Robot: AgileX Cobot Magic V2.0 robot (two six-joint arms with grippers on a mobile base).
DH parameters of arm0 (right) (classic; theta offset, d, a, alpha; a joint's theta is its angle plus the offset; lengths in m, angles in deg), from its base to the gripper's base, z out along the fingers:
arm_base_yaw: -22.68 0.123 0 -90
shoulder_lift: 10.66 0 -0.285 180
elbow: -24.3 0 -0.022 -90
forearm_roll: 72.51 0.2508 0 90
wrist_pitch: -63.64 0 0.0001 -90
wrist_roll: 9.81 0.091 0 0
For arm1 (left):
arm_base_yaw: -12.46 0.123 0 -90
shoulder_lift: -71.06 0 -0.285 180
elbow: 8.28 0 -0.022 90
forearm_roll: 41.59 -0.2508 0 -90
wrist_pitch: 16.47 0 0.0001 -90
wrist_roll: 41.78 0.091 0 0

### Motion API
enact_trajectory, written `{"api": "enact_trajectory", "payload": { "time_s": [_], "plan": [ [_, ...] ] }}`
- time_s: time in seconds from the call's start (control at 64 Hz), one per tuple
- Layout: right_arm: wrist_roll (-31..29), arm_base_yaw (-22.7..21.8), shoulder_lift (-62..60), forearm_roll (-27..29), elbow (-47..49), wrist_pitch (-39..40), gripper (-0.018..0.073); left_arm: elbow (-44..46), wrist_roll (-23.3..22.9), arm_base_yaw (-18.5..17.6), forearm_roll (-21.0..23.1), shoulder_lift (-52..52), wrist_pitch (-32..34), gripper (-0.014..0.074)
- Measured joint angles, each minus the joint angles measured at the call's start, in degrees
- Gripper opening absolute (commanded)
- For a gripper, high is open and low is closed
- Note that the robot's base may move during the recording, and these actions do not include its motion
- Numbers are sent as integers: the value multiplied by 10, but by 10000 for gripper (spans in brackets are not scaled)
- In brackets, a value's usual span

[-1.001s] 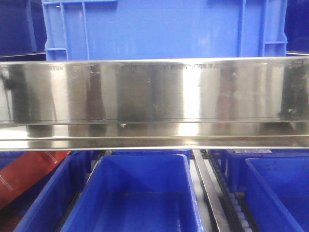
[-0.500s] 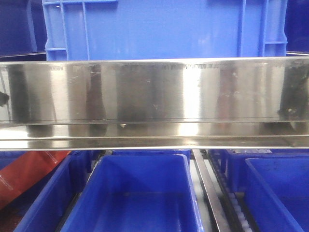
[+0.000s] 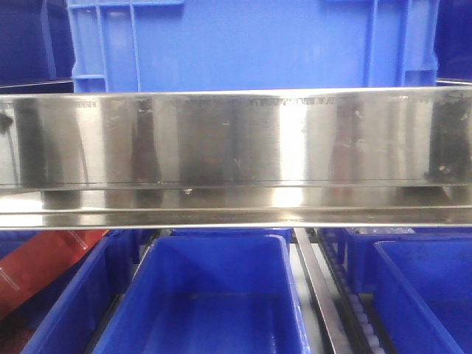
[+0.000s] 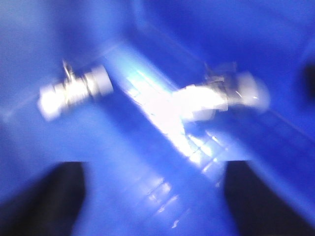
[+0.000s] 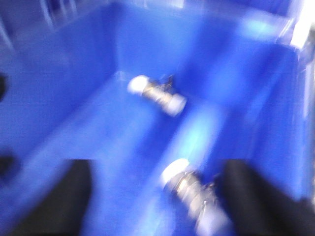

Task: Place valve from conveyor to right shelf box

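Observation:
Both wrist views are motion-blurred and look down into blue boxes. In the left wrist view two metal valves, one [image 4: 74, 91] at left and one [image 4: 216, 96] at right, lie on the box floor [image 4: 147, 162]. My left gripper [image 4: 155, 201] is open above it, holding nothing. In the right wrist view one valve [image 5: 157, 95] lies near the far wall and another valve [image 5: 194, 194] lies close to the right finger [image 5: 251, 196] of my open right gripper [image 5: 155, 196]. The conveyor is out of view. Neither gripper shows in the front view.
A wide steel shelf rail [image 3: 236, 155] crosses the front view. A large blue crate [image 3: 251, 44] stands above it. Below it are a middle blue box [image 3: 214, 295], a right blue box [image 3: 428, 295], a metal divider rail [image 3: 317, 295] and a red item [image 3: 37, 265] at left.
The large blue crate's left side has shifted very slightly right in the front view. Dark reflections at the ends of the steel rail have moved a little. Nothing else differs.

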Motion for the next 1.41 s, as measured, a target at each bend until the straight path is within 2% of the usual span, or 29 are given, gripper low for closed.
{"api": "enact_trajectory", "payload": {
  "time_s": [0.078, 0.141, 0.25, 0.344, 0.485, 0.672, 0.876, 1.079, 1.235, 1.407],
  "plan": [
    [0, 0, -29, 0, 0, -2, -48, 0, 0, 0, -8, -29, -17, -47],
    [0, 0, -53, 0, 0, -5, -167, 0, -3, 0, -13, -49, -28, -111],
    [0, 0, -100, 1, -9, -6, -158, 1, -35, 0, -34, -82, -53, -111],
    [0, 0, -139, 1, -38, -6, -158, -7, -71, 0, -71, -109, -68, -111],
    [0, 0, -205, 0, -118, 19, -158, -72, -108, 0, -106, -164, -46, -111],
    [0, 0, -301, -5, -273, 105, -159, -241, -133, 0, -115, -278, 69, -111],
    [0, 0, -413, -19, -429, 202, -162, -465, -133, 0, -116, -434, 256, -111],
    [0, 0, -506, -19, -561, 254, -162, -681, -133, 0, -116, -577, 418, -111],
    [0, 0, -557, -20, -651, 291, -162, -817, -133, 0, -114, -660, 494, -111],
    [0, 0, -588, -20, -738, 340, -162, -925, -133, 0, -97, -708, 569, -111]
  ]
}}
